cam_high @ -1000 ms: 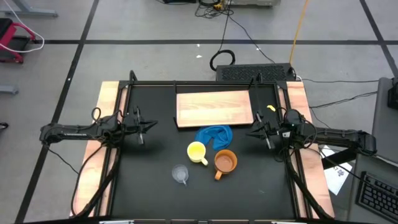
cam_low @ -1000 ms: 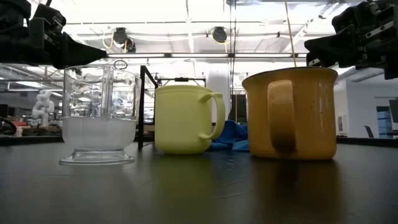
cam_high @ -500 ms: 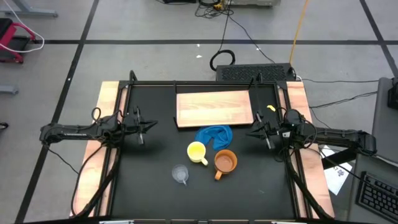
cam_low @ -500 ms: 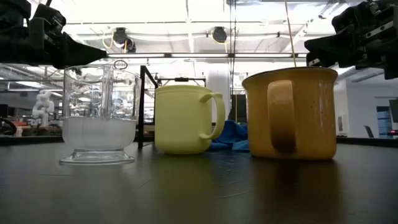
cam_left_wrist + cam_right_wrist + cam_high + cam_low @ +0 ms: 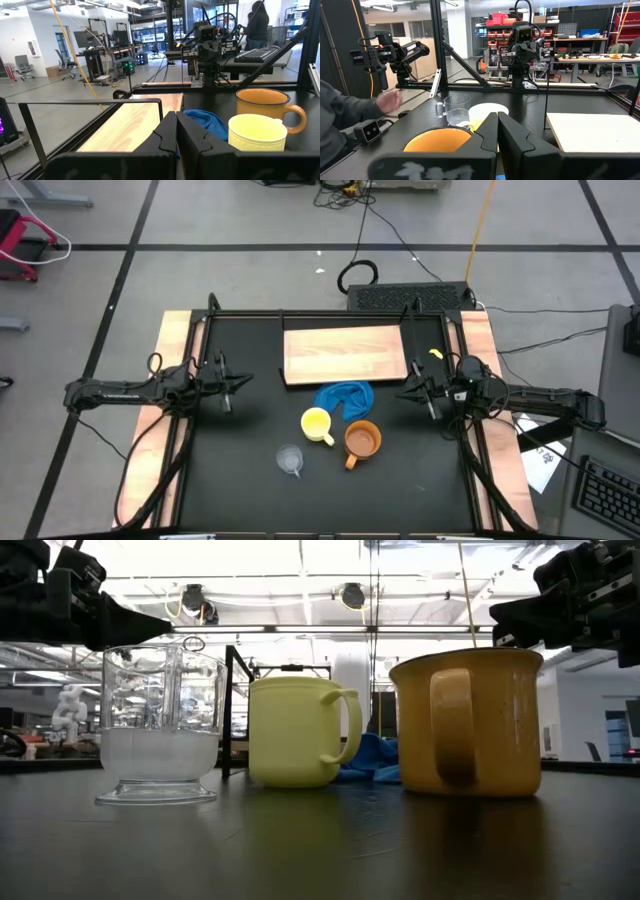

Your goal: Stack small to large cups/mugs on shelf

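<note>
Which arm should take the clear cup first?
Left, probably. The clear cup sits left of both mugs, nearer the left gripper; the right gripper would have to reach across the orange mug.

The three vessels crowd the middle of the table — the clear cup (image 5: 290, 460) nearest, the yellow mug (image 5: 317, 424) just beside the orange-brown mug (image 5: 362, 440), with narrow gaps between them. A blue cloth (image 5: 345, 398) lies right behind the mugs, filling the strip between them and the shelf (image 5: 345, 354), whose top is bare. Broad open black table (image 5: 240, 480) lies left of the cup and right of the orange-brown mug — each side reachable from its own edge, where the left gripper (image 5: 246, 380) and right gripper (image 5: 402, 394) wait, fingers closed
</note>
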Action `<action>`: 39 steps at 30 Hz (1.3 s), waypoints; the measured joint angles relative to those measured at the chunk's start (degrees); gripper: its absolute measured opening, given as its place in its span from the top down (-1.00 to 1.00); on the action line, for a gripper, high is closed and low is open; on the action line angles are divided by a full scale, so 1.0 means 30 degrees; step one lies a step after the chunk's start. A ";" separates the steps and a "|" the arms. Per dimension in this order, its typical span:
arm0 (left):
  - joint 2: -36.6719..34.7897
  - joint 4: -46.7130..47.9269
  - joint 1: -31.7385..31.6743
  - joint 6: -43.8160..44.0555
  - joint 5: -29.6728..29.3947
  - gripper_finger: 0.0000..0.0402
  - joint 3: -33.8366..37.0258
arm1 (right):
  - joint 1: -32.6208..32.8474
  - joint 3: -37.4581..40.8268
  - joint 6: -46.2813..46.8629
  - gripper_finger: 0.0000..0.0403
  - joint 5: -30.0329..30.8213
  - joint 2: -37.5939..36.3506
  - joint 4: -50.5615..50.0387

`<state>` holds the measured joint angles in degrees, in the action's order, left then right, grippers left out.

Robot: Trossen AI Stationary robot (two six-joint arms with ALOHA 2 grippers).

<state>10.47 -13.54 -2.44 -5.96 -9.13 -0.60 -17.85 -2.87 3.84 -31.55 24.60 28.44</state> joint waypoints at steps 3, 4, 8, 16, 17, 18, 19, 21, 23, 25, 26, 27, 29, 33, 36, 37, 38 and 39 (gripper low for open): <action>0.0000 0.0000 0.0000 0.0000 0.0003 0.96 0.0000 | 0.0000 -0.0007 0.0000 1.00 -0.0007 0.0006 -0.0006; -0.0001 -0.0003 0.0000 0.0000 0.0003 0.96 -0.0004 | -0.0006 -0.0001 0.0006 1.00 0.0000 0.0006 -0.0006; -0.0005 0.0000 0.0000 0.0000 0.0000 0.96 0.0000 | -0.0006 -0.0007 0.0003 1.00 0.0000 0.0003 0.0001; 0.0002 -0.0823 0.0000 0.0105 0.0007 0.96 -0.0004 | -0.0003 -0.0007 0.0006 1.00 -0.0004 0.0006 0.0001; 0.0002 -0.0922 0.0000 0.0102 0.0007 0.96 -0.0007 | -0.0006 0.0000 -0.0001 1.00 0.0000 0.0006 -0.0006; -0.0005 -0.0973 0.0000 0.0100 0.0007 0.96 -0.0006 | -0.0001 -0.0005 0.0004 1.00 0.0000 0.0006 0.0001; -0.0005 -0.0964 0.0000 0.0231 0.0012 0.96 -0.0007 | -0.0001 -0.0006 -0.0001 1.00 0.0000 0.0001 -0.0005; 0.0002 -0.0976 0.0000 0.0909 0.0124 0.96 -0.0007 | -0.0006 -0.0007 -0.0035 1.00 -0.0001 0.0006 0.0015; 0.0002 -0.1017 0.0000 0.1817 0.0488 0.96 -0.0005 | -0.0019 -0.0007 -0.0115 1.00 0.0027 0.0006 0.0131; 0.0002 -0.0971 0.0000 0.2591 0.0992 0.96 -0.0007 | -0.0021 -0.0007 -0.0139 1.00 0.0053 -0.0001 0.0181; 0.0002 -0.0947 0.0000 0.2818 0.1195 0.96 -0.0007 | -0.0021 -0.0007 -0.0139 1.00 0.0058 0.0000 0.0148; 0.0002 -0.0955 0.0000 0.3061 0.1356 0.96 -0.0007 | -0.0021 -0.0007 -0.0139 1.00 0.0058 0.0006 0.0116; 0.0002 -0.1425 0.0000 0.3564 0.1598 0.96 -0.0001 | -0.0024 -0.0004 -0.0139 1.00 0.0064 0.0006 0.0081; 0.0002 -0.2388 -0.0004 0.4047 0.4438 0.96 -0.0146 | -0.0028 -0.0006 -0.0024 1.00 0.0084 0.0006 0.0209; 0.0174 -0.2505 0.0015 0.4854 0.6624 0.98 -0.0778 | -0.0026 -0.0005 -0.0008 1.00 0.0085 -0.0008 0.0799; 0.0285 -0.2480 0.0032 0.5237 0.6713 0.98 -0.0994 | -0.0021 -0.0006 -0.0009 1.00 0.0080 -0.0006 0.1021; 0.0433 -0.2139 0.0084 0.5434 0.6777 0.99 -0.1220 | -0.0021 -0.0007 -0.0007 1.00 0.0080 0.0006 0.1385; 0.0666 -0.1600 0.0171 0.5541 0.6817 0.99 -0.1513 | -0.0021 -0.0007 -0.0001 1.00 0.0080 0.0006 0.1823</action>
<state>12.47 -18.34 -1.92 10.67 11.32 -5.14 -17.91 -2.89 3.84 -31.31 24.62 33.91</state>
